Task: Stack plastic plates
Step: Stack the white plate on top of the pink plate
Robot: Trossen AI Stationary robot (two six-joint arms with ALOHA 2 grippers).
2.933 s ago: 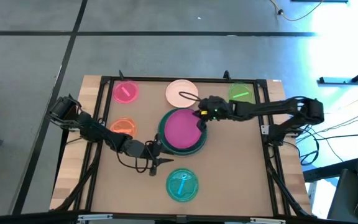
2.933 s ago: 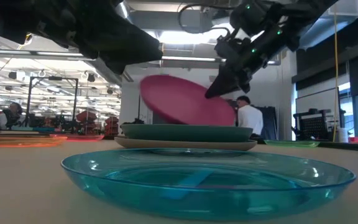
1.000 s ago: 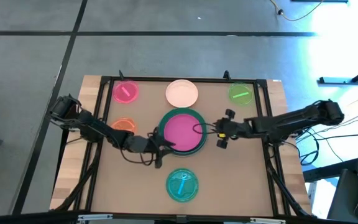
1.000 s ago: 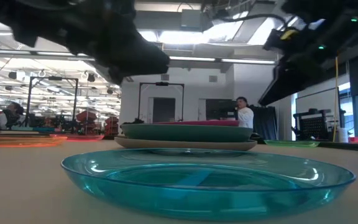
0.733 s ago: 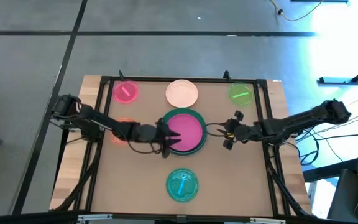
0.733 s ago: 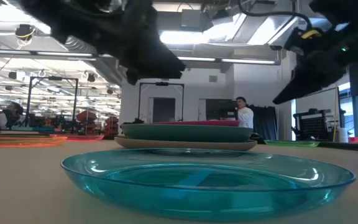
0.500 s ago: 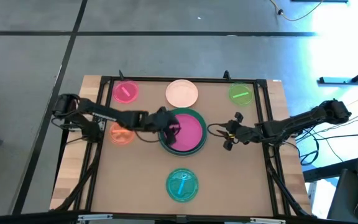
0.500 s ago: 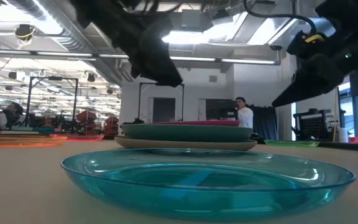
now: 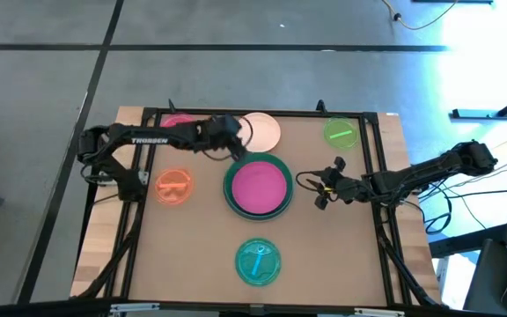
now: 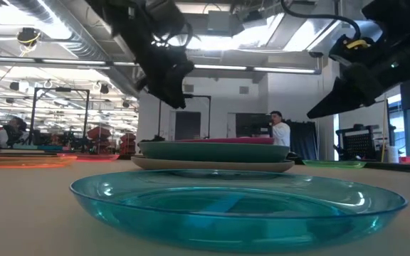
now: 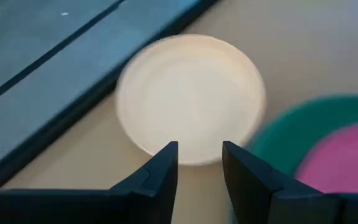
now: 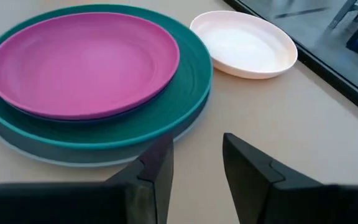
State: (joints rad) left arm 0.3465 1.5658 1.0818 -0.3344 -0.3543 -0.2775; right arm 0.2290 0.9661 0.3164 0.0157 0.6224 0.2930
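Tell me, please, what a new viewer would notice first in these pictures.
The round magenta plastic plate tops a stack on the large teal plastic plate at the table's centre. The left gripper hangs open near the round pale pink plastic plate, while the right gripper waits open beside the stack.

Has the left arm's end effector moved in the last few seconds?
Yes. The left end effector swung from the near-left side of the magenta plate toward the table's far edge, now hovering beside the pale pink plate.

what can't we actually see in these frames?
- Small pink plate: high view, left arm covers most of it.
- Plates under the magenta plate: only the teal and a grey edge show.
- Pale pink plate: left wrist view, motion-blurred; left pincer hides its near rim.
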